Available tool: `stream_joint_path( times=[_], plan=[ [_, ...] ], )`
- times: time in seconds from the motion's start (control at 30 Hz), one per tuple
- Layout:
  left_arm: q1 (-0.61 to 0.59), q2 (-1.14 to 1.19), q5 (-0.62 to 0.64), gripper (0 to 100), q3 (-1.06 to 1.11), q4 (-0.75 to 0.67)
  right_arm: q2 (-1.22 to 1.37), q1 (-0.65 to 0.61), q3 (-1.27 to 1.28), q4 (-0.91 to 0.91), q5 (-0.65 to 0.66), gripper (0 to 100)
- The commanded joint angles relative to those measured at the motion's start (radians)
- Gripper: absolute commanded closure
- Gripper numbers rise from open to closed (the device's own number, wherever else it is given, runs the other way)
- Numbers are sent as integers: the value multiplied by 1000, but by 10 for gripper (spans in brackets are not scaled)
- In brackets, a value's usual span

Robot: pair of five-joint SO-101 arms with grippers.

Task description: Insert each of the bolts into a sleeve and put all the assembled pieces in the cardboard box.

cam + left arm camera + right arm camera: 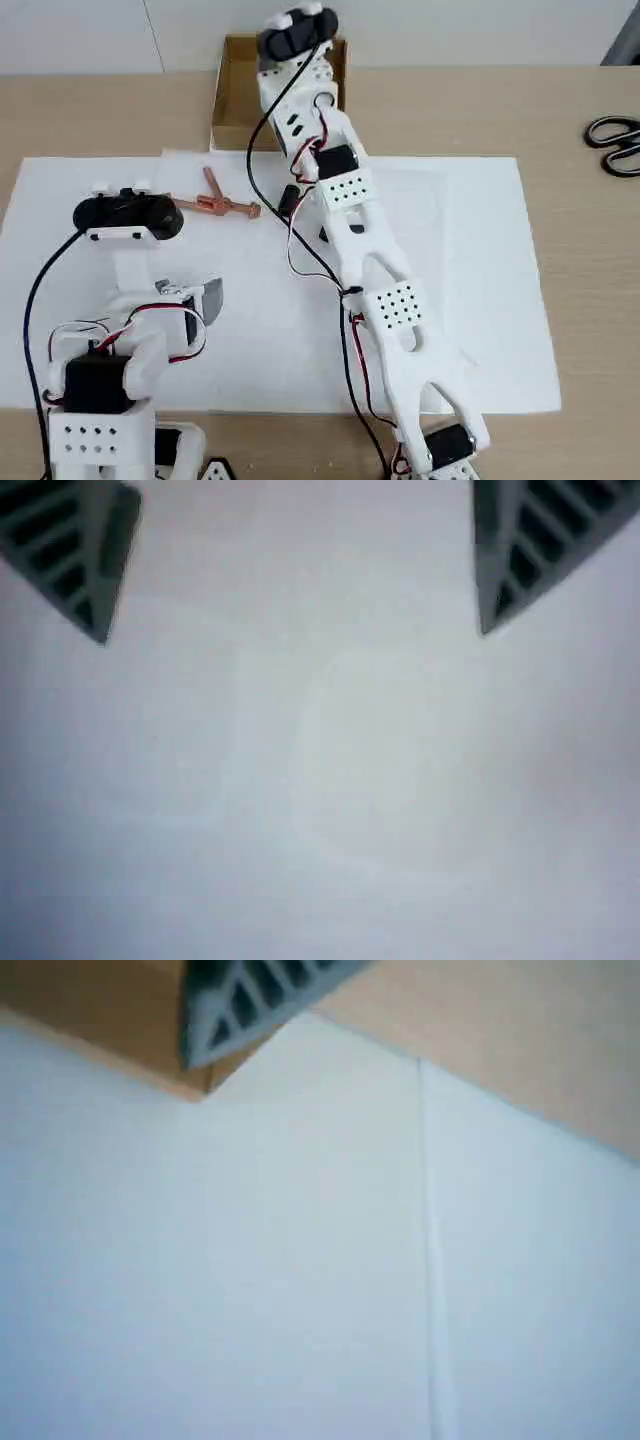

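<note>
White paper bears copper bolts, likely light, stiff, slick, best pinched mid-shank; left gripper gapes empty, right gripper state unreadable.

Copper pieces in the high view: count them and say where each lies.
3. The copper pieces lie touching on the white sheet near the cardboard box: one to the left, one to the right, one tilted towards the back. Others may be hidden inside the box.
</note>
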Motion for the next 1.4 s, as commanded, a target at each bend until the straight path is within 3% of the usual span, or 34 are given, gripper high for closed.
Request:
stream_joint_path(
  times=[0.0, 0.27, 0.63, 1.1, 1.37],
  plan=[
    [0, -11, -5, 775, -4, -21, -19, -4, -121, 53, -5, 862],
    [0, -11, -5, 775, -5, -21, -117, 39, -143, 108, -2, 862],
    [0, -11, -5, 775, -7, -21, -414, 127, -141, 449, -2, 862],
    [0, -11, -5, 775, -8, -20, -607, 243, -140, 1271, 2, 862],
    [0, -11, -5, 775, -8, -20, -564, 269, -135, 1314, 0, 862]
  ],
)
